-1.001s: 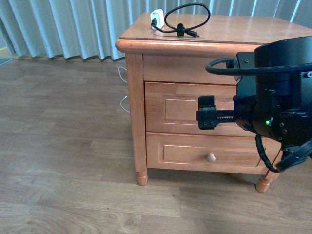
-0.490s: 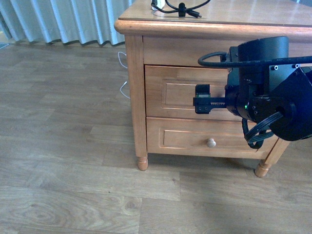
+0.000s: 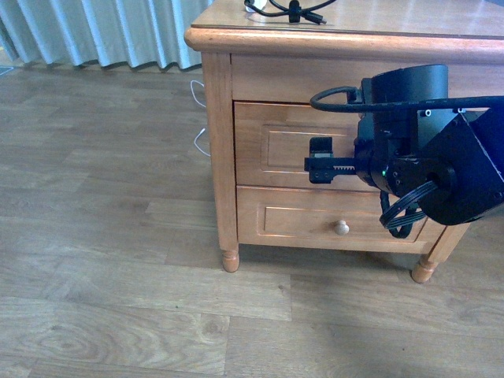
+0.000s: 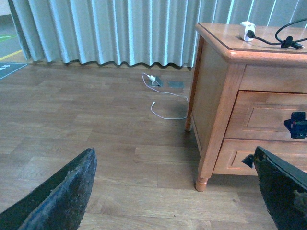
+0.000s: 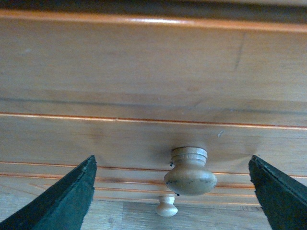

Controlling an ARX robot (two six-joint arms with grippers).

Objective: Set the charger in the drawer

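Front view: black right gripper (image 3: 320, 157), jaws spread wide, faces the honey-brown wooden drawer (image 3: 276, 150); white charger block with black cable (image 3: 293, 11) lies at twelve o'clock.

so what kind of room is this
Probably a bedroom or a similar room in a home, though it could be staged. There's a wooden two-drawer nightstand, pale floor-length curtains behind it, wood-look flooring, and a charger lying on the nightstand top.
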